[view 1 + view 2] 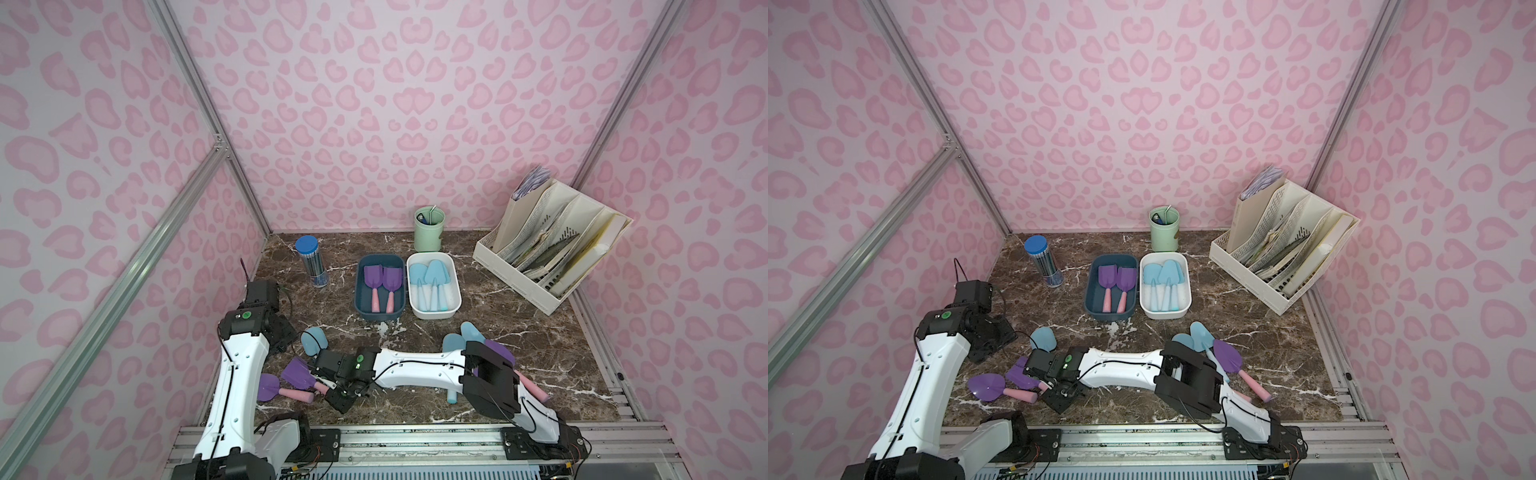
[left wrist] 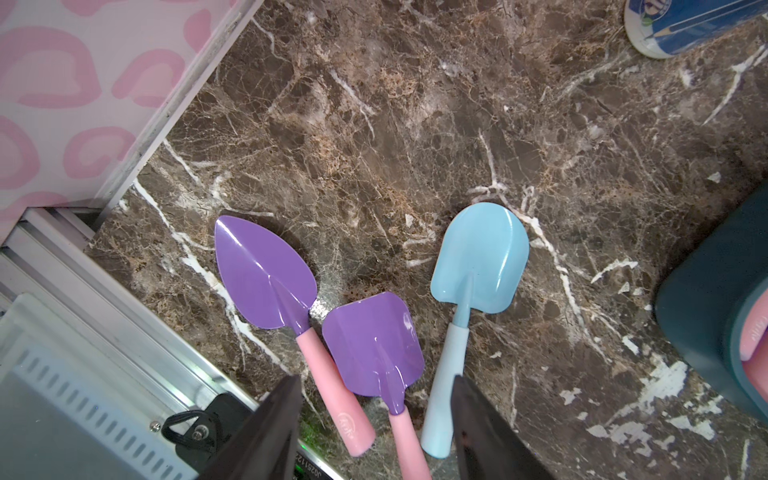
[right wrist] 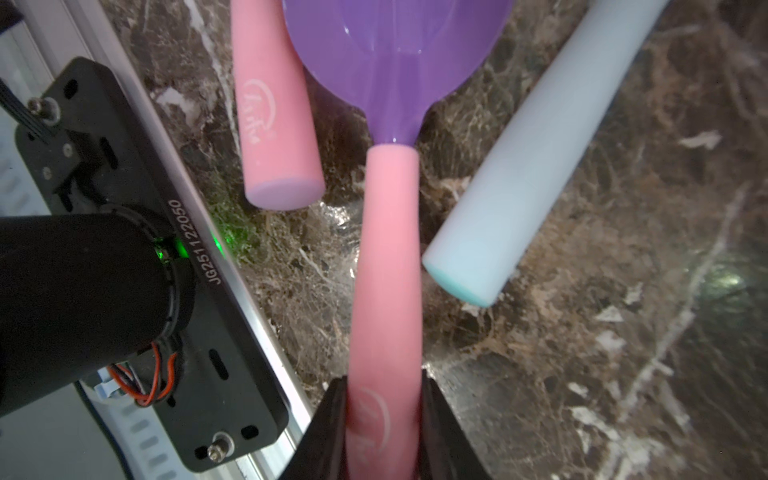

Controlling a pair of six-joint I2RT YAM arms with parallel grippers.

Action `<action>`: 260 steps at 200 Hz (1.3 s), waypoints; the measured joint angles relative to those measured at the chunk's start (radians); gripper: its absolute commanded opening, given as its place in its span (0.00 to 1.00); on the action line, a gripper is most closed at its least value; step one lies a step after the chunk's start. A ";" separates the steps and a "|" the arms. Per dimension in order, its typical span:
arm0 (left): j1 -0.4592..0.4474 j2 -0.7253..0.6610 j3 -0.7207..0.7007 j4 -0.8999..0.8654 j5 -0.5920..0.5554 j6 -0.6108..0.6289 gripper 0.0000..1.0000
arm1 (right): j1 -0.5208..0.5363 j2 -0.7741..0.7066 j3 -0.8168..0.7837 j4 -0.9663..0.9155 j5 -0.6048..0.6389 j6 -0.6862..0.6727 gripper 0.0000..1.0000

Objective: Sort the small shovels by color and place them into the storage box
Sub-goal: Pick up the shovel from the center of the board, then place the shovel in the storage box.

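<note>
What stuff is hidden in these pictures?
- In a top view: light blue shovels by the right arm; the arm covers most of their handles.
- Right wrist view: purple shovel in the right pincer; blade cut off by the picture edge.
- Left wrist view: dark blue box; mostly outside the picture.
- In a top view: things inside the green cup; too small to tell.

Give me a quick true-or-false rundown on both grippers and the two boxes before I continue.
1. The right gripper grips the pink handle of a square-bladed shovel. True.
2. The left gripper holds a light blue shovel. False: it is open and holds nothing.
3. The dark blue box holds two purple shovels. True.
4. The white box is empty. False: it holds light blue shovels.
</note>
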 measured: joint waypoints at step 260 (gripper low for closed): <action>0.000 0.001 0.014 0.009 0.083 0.075 0.62 | -0.554 -0.227 -0.174 0.054 0.061 0.302 0.22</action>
